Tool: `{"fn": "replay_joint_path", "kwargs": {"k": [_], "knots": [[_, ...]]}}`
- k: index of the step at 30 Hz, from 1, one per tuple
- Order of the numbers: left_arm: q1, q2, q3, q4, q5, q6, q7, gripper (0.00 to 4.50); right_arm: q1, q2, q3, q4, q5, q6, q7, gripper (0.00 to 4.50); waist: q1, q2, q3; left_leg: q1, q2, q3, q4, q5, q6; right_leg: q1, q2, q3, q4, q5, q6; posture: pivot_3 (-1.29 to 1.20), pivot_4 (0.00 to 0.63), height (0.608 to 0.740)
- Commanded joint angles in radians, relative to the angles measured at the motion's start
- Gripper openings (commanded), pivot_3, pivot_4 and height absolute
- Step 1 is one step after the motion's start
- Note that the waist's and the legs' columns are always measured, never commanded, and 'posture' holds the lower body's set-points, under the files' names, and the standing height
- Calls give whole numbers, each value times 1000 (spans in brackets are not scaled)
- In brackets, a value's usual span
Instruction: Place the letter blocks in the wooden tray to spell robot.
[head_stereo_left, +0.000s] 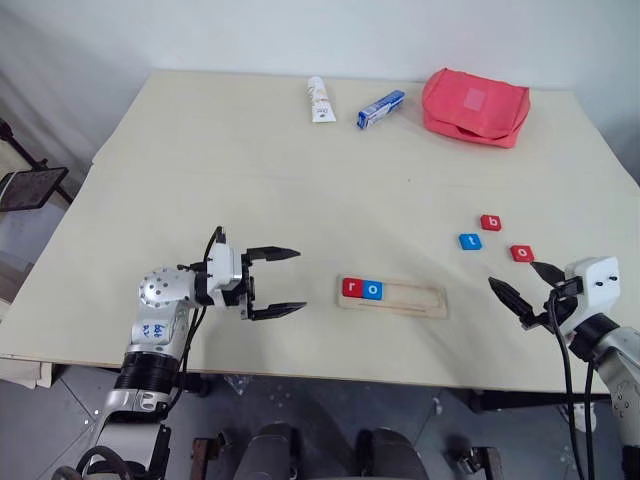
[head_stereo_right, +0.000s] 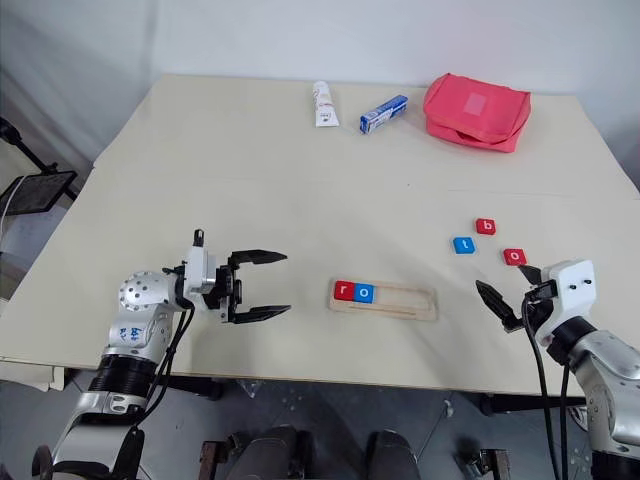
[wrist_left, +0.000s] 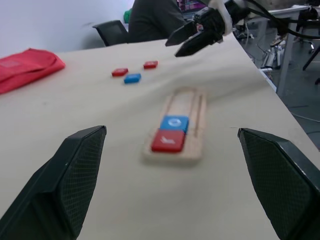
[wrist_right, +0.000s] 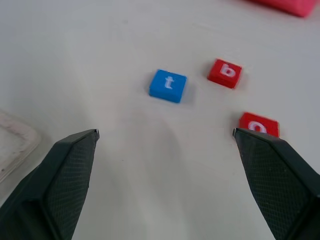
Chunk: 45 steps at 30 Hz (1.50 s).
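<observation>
Beige table carries the tray (head_stereo_left: 392, 297) along its near edge, long axis running left to right, red r (head_stereo_left: 351, 288) and blue o (head_stereo_left: 372, 290) filling its left end. Toward the right edge lie b (head_stereo_left: 490, 223), t (head_stereo_left: 470, 241) and a red o (head_stereo_left: 521, 253).

Left wrist view: left gripper (head_stereo_left: 274, 282), empty, jaws spread, points along the tray.

Right wrist view: right gripper (wrist_right: 165, 142), wide open and empty, faces t; that arm is nearer, I judge.
</observation>
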Motion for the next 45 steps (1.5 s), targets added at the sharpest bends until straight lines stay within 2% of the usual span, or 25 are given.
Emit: {"fn": "replay_joint_path", "kwargs": {"k": [1, 5, 10, 20, 28, 45], "knots": [[-1, -12, 32, 45, -32, -113, -25, 4479, 6, 41, -19, -70, -8, 14, -91, 4500, 0, 0, 0, 0, 0, 0, 0, 0, 0, 0, 0, 0, 0, 0, 0, 0, 150, 740], [0, -14, 18, 68, -17, -149, -29, 4479, 13, 81, -18, -88, -24, 15, -148, 4500, 0, 0, 0, 0, 0, 0, 0, 0, 0, 0, 0, 0, 0, 0, 0, 0, 150, 740], [3, -29, 27, 61, -88, -124, -81, 4479, 21, 95, -17, -132, -20, 36, -180, 4500, -2, 1, 0, 0, 0, 0, 0, 0, 0, 0, 0, 0, 1, 0, 0, 0, 150, 740], [-6, -40, 15, 73, -77, -116, -72, 4479, 39, 37, -56, -269, 41, 210, -189, 4500, -1, 1, -1, 1, 0, 0, 0, 0, 0, -1, 0, 1, 4, 0, 0, 0, 150, 740], [-3, -45, 8, 62, -76, -104, -66, 4479, -1, -8, -68, -283, 68, 315, -202, 4500, -2, 1, -1, 1, 0, 1, 0, 0, 0, -1, 0, 2, 4, 0, 0, 0, 150, 740], [15, -43, 10, 17, -87, -74, -57, 4479, -38, -10, -72, -262, 60, 321, -200, 4500, -2, 1, -1, 1, 0, 1, 0, 0, 0, -1, 0, 2, 4, 0, 0, 0, 150, 740]]}}
